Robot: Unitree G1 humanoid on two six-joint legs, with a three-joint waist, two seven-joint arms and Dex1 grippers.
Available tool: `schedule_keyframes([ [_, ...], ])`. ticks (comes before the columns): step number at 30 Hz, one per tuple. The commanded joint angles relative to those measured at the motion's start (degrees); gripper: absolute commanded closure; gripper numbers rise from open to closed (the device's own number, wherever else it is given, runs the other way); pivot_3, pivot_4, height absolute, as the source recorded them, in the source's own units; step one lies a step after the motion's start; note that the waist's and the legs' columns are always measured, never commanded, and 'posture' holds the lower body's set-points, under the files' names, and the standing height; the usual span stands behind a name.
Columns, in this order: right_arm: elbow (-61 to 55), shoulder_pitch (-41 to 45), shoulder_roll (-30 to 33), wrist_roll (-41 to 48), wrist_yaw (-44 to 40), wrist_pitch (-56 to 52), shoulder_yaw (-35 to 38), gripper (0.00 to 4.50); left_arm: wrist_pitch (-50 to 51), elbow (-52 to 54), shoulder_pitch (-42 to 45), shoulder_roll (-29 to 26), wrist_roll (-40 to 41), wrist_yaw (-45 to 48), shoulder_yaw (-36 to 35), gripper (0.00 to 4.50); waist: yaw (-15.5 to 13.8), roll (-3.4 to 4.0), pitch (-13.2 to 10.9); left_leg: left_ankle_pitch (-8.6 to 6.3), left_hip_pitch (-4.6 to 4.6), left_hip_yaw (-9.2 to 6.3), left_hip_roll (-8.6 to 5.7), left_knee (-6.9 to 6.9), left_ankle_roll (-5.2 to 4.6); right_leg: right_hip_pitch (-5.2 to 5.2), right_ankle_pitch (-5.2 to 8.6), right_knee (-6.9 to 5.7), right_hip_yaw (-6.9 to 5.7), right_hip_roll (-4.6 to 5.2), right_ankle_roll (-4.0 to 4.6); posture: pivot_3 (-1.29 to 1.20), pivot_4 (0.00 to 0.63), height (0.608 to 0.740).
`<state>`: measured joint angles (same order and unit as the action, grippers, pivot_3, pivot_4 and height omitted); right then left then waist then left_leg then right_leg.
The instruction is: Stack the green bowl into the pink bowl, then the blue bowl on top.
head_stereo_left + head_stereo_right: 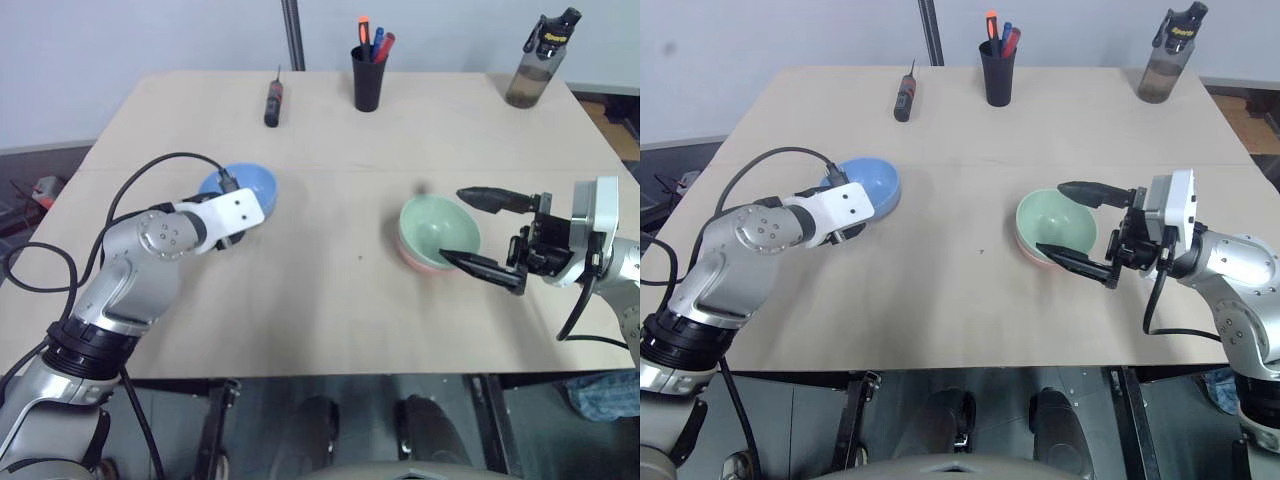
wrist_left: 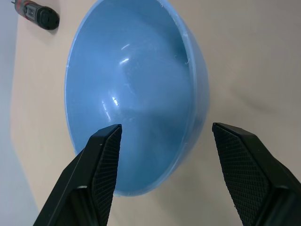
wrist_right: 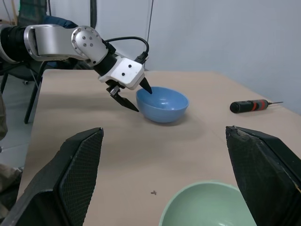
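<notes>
- Green bowl (image 1: pixel 438 228) is already nested in the pink bowl (image 1: pixel 418 264), which only peeks out as a rim underneath. That stack is my landmark.
- Blue bowl (image 1: pixel 243 187) sits well apart from the stack, toward the robot's left, upright on the table (image 1: pixel 330 320).
- Left gripper (image 3: pixel 132 94) is right at the blue bowl, jaws open, one finger (image 2: pixel 101 160) over the inside and the other outside the rim. It isn't gripping.
- Right gripper (image 1: pixel 478 231) is just beside the stack on its right, jaws wide open and empty, one finger by the green bowl's rim.
- Behind the stack: pen cup (image 1: pixel 368 77), bottle (image 1: pixel 537 64) and a screwdriver (image 1: pixel 272 100) farther left.
</notes>
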<state>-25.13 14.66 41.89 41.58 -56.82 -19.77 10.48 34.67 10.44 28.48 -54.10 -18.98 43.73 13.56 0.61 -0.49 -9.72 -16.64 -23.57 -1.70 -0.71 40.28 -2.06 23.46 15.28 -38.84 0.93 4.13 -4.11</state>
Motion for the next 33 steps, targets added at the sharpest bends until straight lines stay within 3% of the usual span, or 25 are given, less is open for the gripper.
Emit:
schedule_keyframes([
  [1,-1.95,0.94,0.03,1.05,0.24,0.72,1.69,0.13,-0.32,1.21,0.74,-0.12,-0.91,0.10,-1.28,1.24,0.00,0.00,0.00,0.00,0.00,0.00,0.00,0.00,0.00,0.00,0.00,0.00,0.00,0.00,0.00,0.00,0.150,0.740],
  [26,-1.71,0.65,-0.09,0.00,-0.07,0.94,0.81,0.13,-2.99,1.05,-0.79,-0.77,-1.38,0.73,-1.55,1.24,0.00,0.00,0.00,0.00,0.00,0.00,0.00,0.00,0.00,0.00,0.00,0.00,0.00,0.00,0.00,0.00,0.150,0.740],
  [27,-1.72,0.63,-0.09,-0.03,-0.03,0.92,0.82,0.13,-3.53,0.46,-0.49,-0.74,-1.75,0.44,-1.36,1.62,0.00,0.00,0.00,0.00,0.00,0.00,0.00,0.00,0.00,0.00,0.00,0.00,0.00,0.00,0.00,0.00,0.150,0.740],
  [29,-1.83,0.56,-0.14,-0.06,0.07,0.88,0.87,0.13,-4.45,-0.34,-0.23,-0.90,-2.32,0.64,-0.82,1.90,0.00,0.00,0.00,0.00,0.00,0.00,0.00,0.00,0.00,0.00,0.00,0.00,0.00,0.00,0.00,0.00,0.150,0.740],
  [33,-2.08,0.12,-0.26,-0.21,0.23,0.95,1.01,0.13,-6.37,-1.96,0.57,-0.56,-3.22,1.16,-0.20,3.53,-0.01,0.00,0.00,0.00,0.00,0.00,0.00,0.00,0.00,0.00,0.00,0.00,0.00,0.00,0.00,0.00,0.150,0.740],
])
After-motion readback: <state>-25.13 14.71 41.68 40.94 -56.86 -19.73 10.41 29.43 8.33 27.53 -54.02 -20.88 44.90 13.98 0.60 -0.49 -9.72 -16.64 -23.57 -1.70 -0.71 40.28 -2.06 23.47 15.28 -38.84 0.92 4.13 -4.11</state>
